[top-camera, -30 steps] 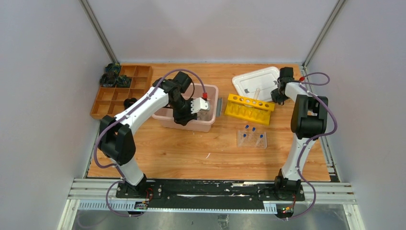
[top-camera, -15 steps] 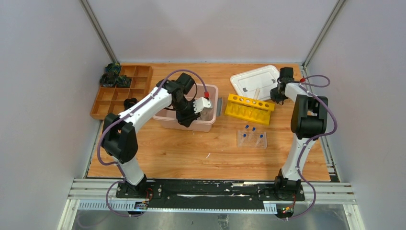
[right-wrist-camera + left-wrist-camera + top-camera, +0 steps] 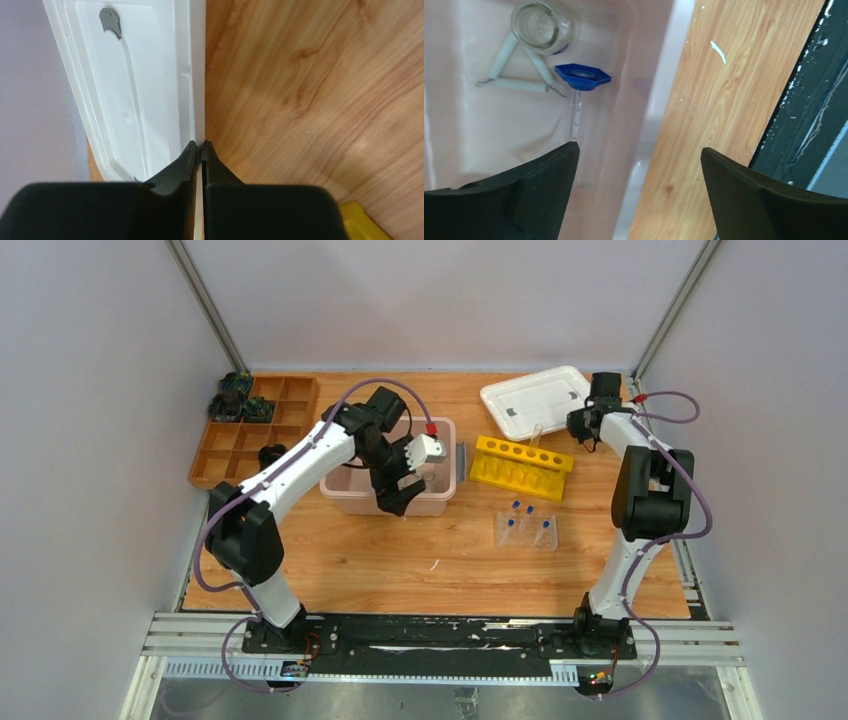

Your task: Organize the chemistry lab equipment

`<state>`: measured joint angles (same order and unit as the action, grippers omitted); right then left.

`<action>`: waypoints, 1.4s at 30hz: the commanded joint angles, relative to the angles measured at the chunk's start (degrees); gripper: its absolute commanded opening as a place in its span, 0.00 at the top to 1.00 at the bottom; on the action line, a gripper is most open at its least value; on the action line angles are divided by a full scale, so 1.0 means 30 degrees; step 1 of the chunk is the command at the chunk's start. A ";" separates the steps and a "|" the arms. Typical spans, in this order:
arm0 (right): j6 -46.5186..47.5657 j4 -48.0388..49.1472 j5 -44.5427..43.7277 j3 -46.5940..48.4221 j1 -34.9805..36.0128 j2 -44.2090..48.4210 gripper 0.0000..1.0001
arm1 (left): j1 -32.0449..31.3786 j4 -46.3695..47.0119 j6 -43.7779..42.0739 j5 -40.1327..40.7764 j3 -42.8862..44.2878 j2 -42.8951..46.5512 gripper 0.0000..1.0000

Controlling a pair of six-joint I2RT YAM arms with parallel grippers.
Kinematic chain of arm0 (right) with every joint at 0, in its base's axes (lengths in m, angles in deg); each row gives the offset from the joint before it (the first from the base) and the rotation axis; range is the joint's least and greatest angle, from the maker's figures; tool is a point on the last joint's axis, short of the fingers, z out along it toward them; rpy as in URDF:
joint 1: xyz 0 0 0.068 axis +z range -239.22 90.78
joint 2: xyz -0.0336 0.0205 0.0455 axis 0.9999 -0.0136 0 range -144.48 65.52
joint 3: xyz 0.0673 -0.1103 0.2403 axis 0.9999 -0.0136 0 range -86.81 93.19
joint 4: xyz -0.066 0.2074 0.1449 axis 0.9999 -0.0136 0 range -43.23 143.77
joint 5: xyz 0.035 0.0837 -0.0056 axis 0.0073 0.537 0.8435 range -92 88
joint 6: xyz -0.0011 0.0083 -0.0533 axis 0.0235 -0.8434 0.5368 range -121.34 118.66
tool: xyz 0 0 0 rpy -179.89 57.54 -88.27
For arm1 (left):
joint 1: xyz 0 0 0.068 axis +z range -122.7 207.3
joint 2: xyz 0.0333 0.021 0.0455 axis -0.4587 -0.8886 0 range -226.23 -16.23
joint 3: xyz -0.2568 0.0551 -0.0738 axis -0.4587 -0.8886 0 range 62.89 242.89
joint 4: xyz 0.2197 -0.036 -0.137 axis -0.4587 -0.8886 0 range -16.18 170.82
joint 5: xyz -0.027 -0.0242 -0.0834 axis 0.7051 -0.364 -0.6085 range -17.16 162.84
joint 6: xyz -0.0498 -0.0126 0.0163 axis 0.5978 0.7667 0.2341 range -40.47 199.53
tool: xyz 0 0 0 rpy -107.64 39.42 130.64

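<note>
Left wrist view looks down into the pink bin (image 3: 659,75). The left tool (image 3: 639,148) has its fingers wide apart, with nothing between them. One finger hangs over the bin and the other over the table (image 3: 724,100). The bin's side wall runs right under the gap.

Inside the bin lie the tiny beaker (image 3: 541,27), the pale triangle (image 3: 519,70) and a blue-capped tube (image 3: 581,77). All three are at 11 o'clock from the tool.

I think the step is dropping small pieces into this bin. Next, the left tool should lift straight up so it does not bump the bin's wall. Then it can go for another piece.

From the top, the yellow rack (image 3: 520,468) sits at 3 o'clock from the bin, quite near. The clear vial tray (image 3: 527,530) is at 6 o'clock from the rack. The table at 6 o'clock from the bin has open room to move.

The right tool (image 3: 201,145) has its fingers pressed together by the edge of the white lid (image 3: 145,100). A thin pale line shows between them, and I cannot tell what it is.
</note>
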<state>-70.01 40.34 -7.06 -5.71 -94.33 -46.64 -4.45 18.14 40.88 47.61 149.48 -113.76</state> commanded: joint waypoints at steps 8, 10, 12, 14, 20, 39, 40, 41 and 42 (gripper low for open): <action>-0.0530 0.1787 0.0469 -0.0159 0.0240 0.3656 1.00 | -0.0170 -0.0099 0.1443 0.2963 0.3861 0.3618 0.00; -0.0428 0.2016 0.0599 -0.0328 0.0236 0.4406 1.00 | -0.0137 -0.0057 0.1531 0.3792 0.4815 0.4079 0.00; -0.0230 0.2437 0.0560 -0.0548 0.0237 0.5278 1.00 | -0.0137 -0.0056 0.1756 0.4367 0.5683 0.4589 0.00; -0.0048 0.2664 0.0389 -0.0663 0.0236 0.6149 1.00 | -0.0115 -0.0056 0.2234 0.4757 0.6652 0.4989 0.00; 0.0454 0.2858 0.0607 -0.0409 0.0236 0.8613 1.00 | -0.0081 -0.0056 0.4034 0.4535 0.9381 0.5603 0.00; 0.6595 0.4019 0.6627 -0.3598 0.6518 1.6994 1.00 | -0.0039 0.1131 0.9565 -0.0183 1.1824 0.6636 0.00; 0.6789 0.3911 0.6673 -0.3834 0.6896 1.7285 1.00 | 0.0012 0.1206 0.9837 -0.0577 1.1852 0.6726 0.00; 0.6959 0.3831 0.6719 -0.4120 0.7320 1.7548 1.00 | 0.0095 0.1278 1.0171 -0.1025 1.1900 0.6793 0.00; 0.7138 0.3785 0.6641 -0.4401 0.7739 1.7801 1.00 | 0.0241 0.1374 1.0513 -0.1557 1.1924 0.6856 0.00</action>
<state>-52.92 50.66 10.67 -16.18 -75.33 4.07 -4.36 19.37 66.30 49.73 183.75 -95.01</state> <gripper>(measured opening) 0.065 0.996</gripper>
